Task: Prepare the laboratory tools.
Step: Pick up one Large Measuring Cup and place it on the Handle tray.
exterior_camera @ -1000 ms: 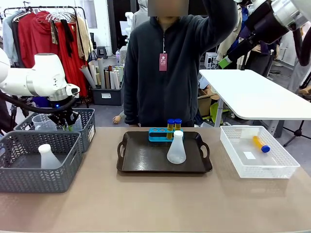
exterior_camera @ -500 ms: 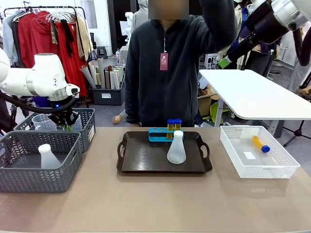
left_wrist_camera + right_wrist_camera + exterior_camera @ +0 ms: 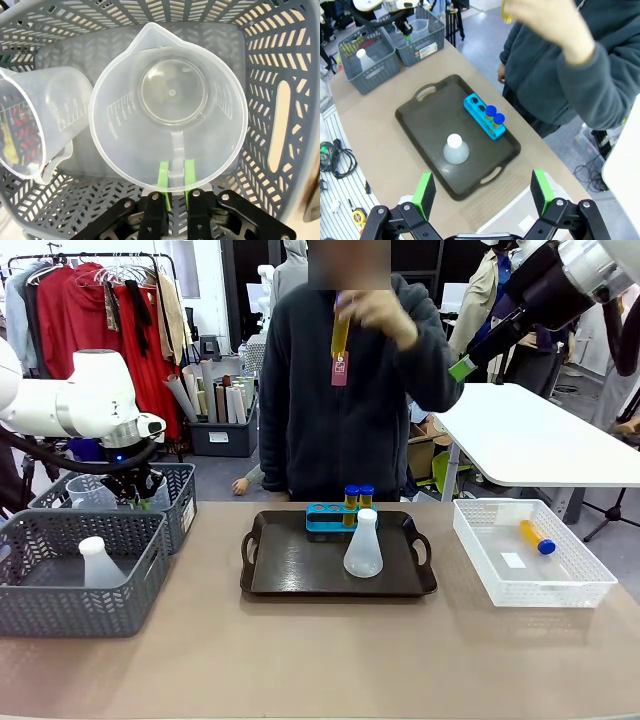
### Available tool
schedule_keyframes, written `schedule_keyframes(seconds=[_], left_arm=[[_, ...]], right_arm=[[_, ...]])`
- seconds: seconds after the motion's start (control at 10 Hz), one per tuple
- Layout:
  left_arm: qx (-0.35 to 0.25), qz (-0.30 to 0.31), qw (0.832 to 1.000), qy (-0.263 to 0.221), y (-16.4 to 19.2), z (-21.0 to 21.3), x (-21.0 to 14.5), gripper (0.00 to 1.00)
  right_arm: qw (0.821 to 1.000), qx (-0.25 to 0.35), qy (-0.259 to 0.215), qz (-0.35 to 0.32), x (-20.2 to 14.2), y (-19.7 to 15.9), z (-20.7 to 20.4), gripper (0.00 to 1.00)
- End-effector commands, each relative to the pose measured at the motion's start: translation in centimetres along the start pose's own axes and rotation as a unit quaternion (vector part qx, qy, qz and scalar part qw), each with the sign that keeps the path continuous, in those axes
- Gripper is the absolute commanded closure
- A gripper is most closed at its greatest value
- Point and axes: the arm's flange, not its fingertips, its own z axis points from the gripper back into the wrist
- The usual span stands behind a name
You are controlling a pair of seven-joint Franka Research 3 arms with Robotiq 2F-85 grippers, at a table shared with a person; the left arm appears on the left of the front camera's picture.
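- The left gripper [image 3: 174, 176] has its green pads pinched on the handle of a clear measuring beaker [image 3: 170, 95]
- This beaker stands inside the far grey basket [image 3: 285, 60] at the table's left, its spout pointing away from the gripper
- A second beaker [image 3: 27, 125] sits just beside it in the same basket
- The right gripper [image 3: 482, 192] hangs high above the table, over the tray's right end, with its fingers spread wide
- The person's hand [image 3: 385, 315] holds one amber tube [image 3: 340, 337] upright at chest height
- On the black tray [image 3: 290, 575] at the middle of the table, a blue rack [image 3: 322, 517] carries two blue-capped tubes [image 3: 358, 497] side by side at its right end
- The conical flask [image 3: 362, 545] stands upright on the tray just in front of them
- A fourth tube [image 3: 536, 537] lies on its side in the white basket [image 3: 480, 550] at the right
- Another flask [image 3: 97, 562] stands in the near grey basket [image 3: 80, 605]
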Motion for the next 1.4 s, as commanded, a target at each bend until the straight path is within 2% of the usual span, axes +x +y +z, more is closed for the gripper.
schedule_keyframes(seconds=[0.0, 0.2, 0.3, 0.8, 0.9, 1.1, 1.3], left_arm=[[0.000, 0.002, 1.000, -0.005, 0.3, 0.0, 0.1, 1.00], [0.000, 0.000, 1.000, 0.000, 0.0, 0.0, 0.0, 1.00], [-0.005, -0.011, 1.000, 0.009, 0.3, 1.7, -0.5, 1.00], [-0.016, -0.067, 0.998, -0.008, 1.5, 11.6, -2.7, 1.00], [-0.020, -0.094, 0.995, -0.006, 1.8, 14.2, -3.0, 1.00], [-0.027, -0.176, 0.983, -0.037, 1.9, 19.2, -3.2, 1.00], [-0.026, -0.214, 0.974, -0.062, 2.3, 25.6, -3.0, 1.00]], right_arm=[[1.000, 0.001, -0.001, 0.000, 0.0, -0.1, 0.1, 0.00], [1.000, 0.001, -0.001, 0.000, 0.0, -0.1, 0.1, 0.00], [1.000, 0.001, -0.001, 0.000, 0.0, -0.1, 0.1, 0.00], [1.000, 0.001, -0.001, 0.000, 0.0, -0.1, 0.1, 0.00], [1.000, 0.001, -0.001, 0.000, 0.0, -0.1, 0.1, 0.00], [1.000, 0.001, -0.001, 0.000, 0.0, -0.1, 0.1, 0.00], [1.000, 0.001, -0.001, 0.000, 0.0, -0.1, 0.1, 0.00]])
